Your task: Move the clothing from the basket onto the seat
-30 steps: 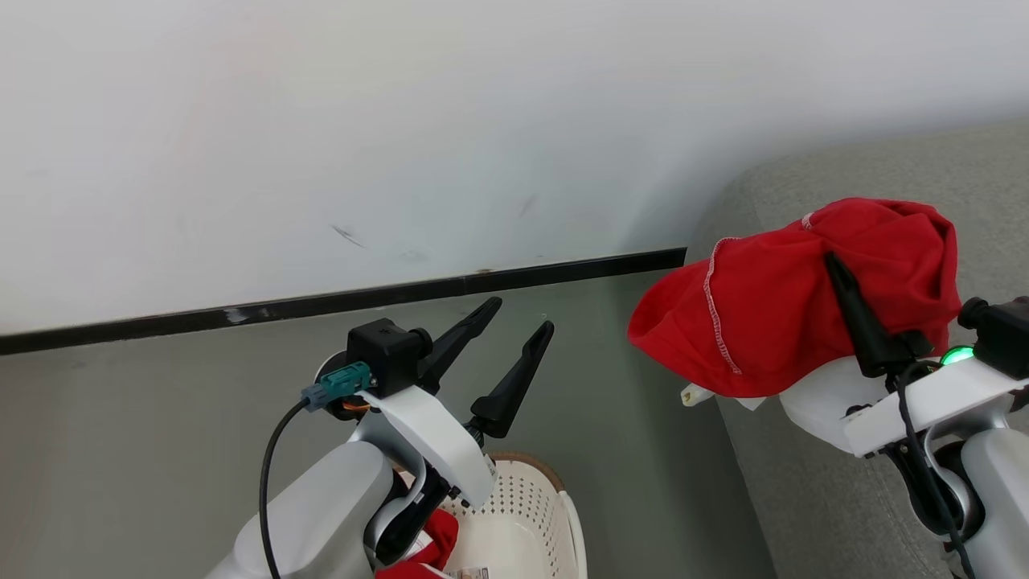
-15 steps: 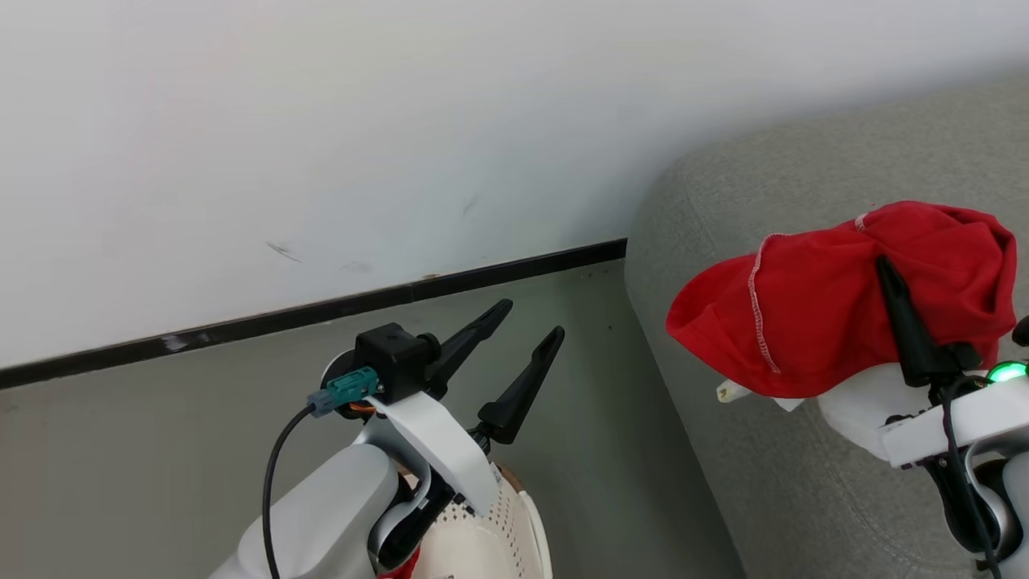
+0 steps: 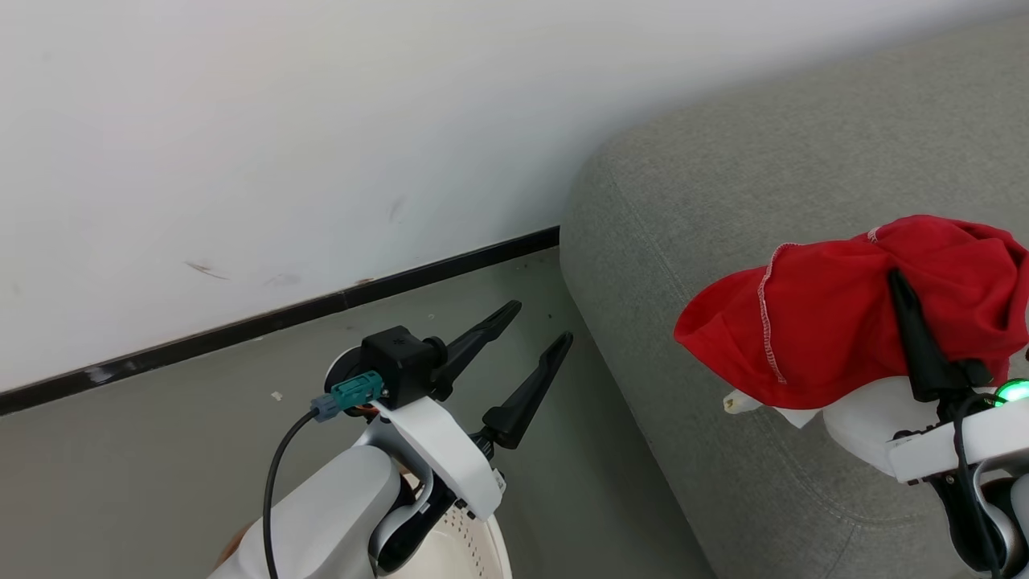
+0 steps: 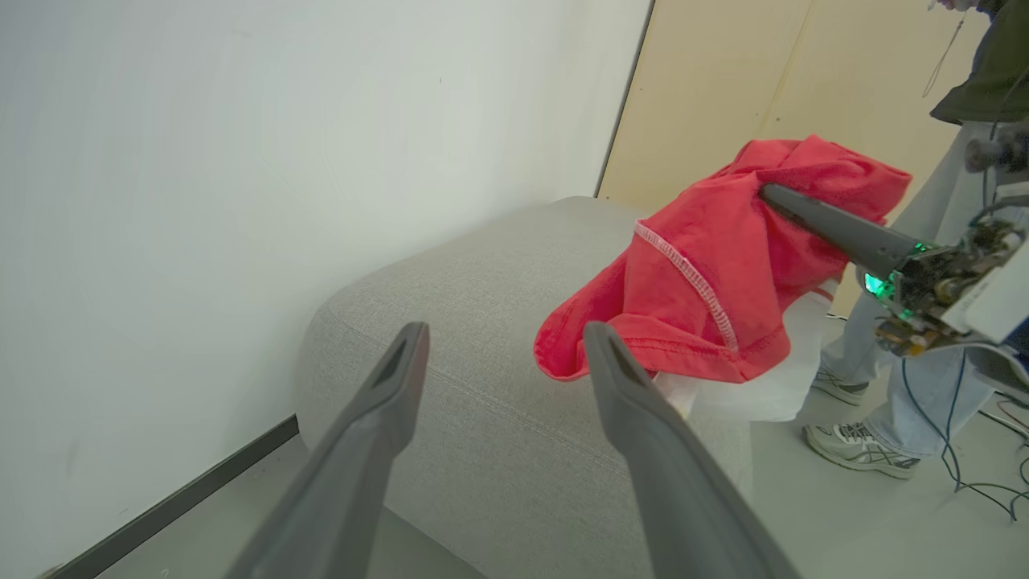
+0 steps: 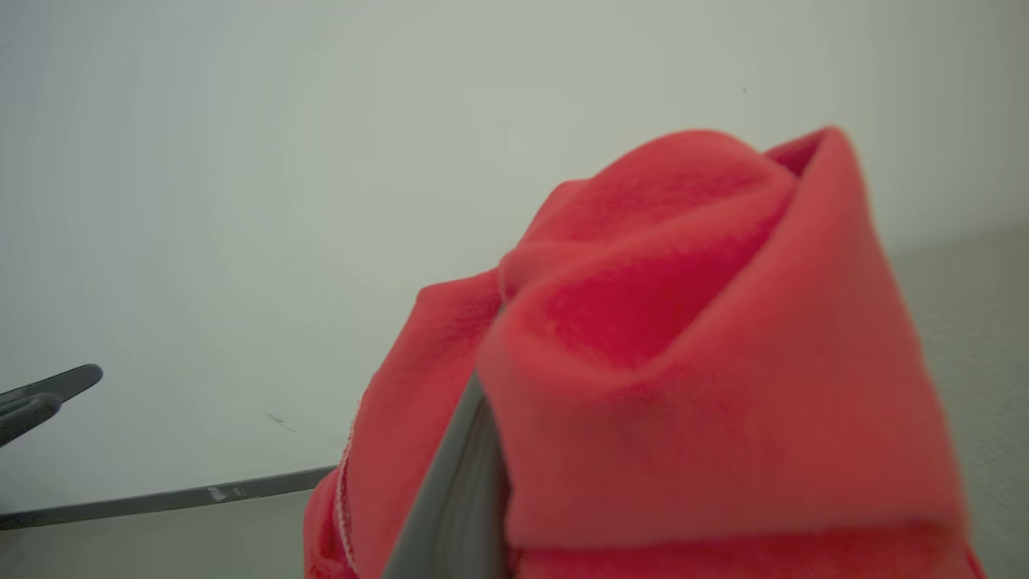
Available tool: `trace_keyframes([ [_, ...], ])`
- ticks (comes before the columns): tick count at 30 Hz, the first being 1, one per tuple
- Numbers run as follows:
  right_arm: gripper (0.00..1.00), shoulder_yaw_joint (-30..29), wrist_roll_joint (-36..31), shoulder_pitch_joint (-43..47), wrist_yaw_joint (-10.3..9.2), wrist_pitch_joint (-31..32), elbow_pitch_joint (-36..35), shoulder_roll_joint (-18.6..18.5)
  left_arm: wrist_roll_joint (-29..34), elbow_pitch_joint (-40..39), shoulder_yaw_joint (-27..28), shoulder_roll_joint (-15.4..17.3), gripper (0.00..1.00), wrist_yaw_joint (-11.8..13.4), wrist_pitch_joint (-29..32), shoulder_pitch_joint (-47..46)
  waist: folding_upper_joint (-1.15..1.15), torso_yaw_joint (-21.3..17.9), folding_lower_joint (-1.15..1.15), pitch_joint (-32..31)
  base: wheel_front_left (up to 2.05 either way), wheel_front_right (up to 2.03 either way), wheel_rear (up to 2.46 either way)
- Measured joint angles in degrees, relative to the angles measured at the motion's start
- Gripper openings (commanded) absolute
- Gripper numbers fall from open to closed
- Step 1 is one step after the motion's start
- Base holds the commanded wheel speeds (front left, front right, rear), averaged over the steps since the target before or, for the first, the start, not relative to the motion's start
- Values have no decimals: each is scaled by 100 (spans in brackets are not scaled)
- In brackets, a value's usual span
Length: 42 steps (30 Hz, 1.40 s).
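Observation:
A red piece of clothing (image 3: 812, 322) with white stitching and a white lining hangs bunched over my right gripper (image 3: 894, 280), which is shut on it above the grey seat (image 3: 723, 185). From the left wrist, the clothing (image 4: 707, 265) shows clear of the seat (image 4: 450, 322), pinched by the right gripper (image 4: 764, 191). The right wrist view has the clothing (image 5: 683, 362) draped over one finger (image 5: 462, 482). My left gripper (image 3: 540, 322) is open and bare over the floor, left of the seat. Below my left forearm shows a sliver of the basket (image 3: 474, 555); its inside is hidden.
A white wall (image 3: 321, 121) with a black skirting strip (image 3: 321, 304) runs behind the grey floor (image 3: 161, 466). Beyond the seat stand a person's legs in jeans and trainers (image 4: 860, 442), with cables (image 4: 981, 482) on the floor and a beige panel (image 4: 723, 80) behind.
The whole head view has swung toward the seat, which takes up more of it; the basket has slid almost out at the bottom. The clothing, earlier overhanging the seat's edge, is over the seat.

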Motion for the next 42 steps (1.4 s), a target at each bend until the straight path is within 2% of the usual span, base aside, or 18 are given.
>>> trace_keyframes([
  [8, 0, 23, 1, 5, 0, -1, -114, 59, 38, -4, 45, 108, 100, 1, -42, 0, 0, -329, 0, 80, 0, 0, 0],
  [24, 0, 88, 63, -171, 0, -1, -249, 131, 131, -94, 159, 301, 100, 103, -43, 104, 0, -691, 0, 332, 0, 0, 0],
  [34, 0, -85, 53, -719, 0, -1, -266, -100, 190, -272, 158, 354, 100, 151, -43, 103, 0, -687, 0, 523, 0, 0, 0],
  [42, 0, -250, 301, -1149, 0, -1, 91, -354, 229, -413, 101, 428, 100, 151, -31, 103, 0, -617, 0, 704, 0, 0, 0],
])
